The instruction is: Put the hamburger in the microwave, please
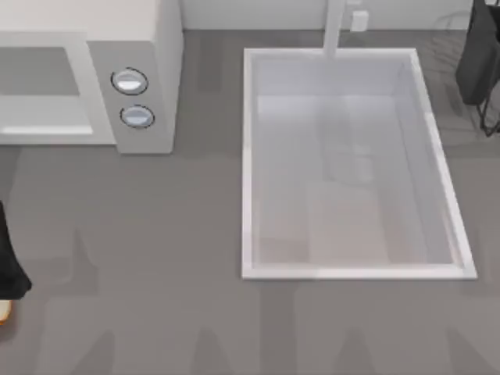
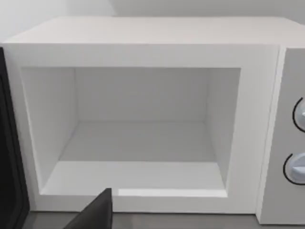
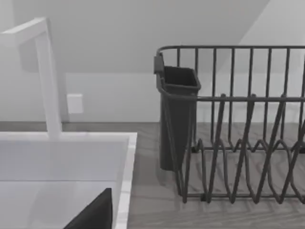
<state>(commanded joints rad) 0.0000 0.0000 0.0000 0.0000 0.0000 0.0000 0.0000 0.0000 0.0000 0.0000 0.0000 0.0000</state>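
Observation:
The microwave is a white box at the table's back left, with two round knobs on its side panel. In the left wrist view its cavity is open and bare. A black panel, apparently its open door, stands beside the cavity, and the dark end of my left gripper shows at the table's left edge. Just in front of that end lies a tan-orange sliver, the hamburger, mostly cut off by the frame. A dark part of my left gripper faces the cavity from some distance. A dark part of my right gripper overlaps the sink's right side in the right wrist view.
A white sink basin with a faucet fills the table's middle and right. A dark wire dish rack with a cutlery cup stands at the back right. Grey tabletop stretches between the microwave and the front edge.

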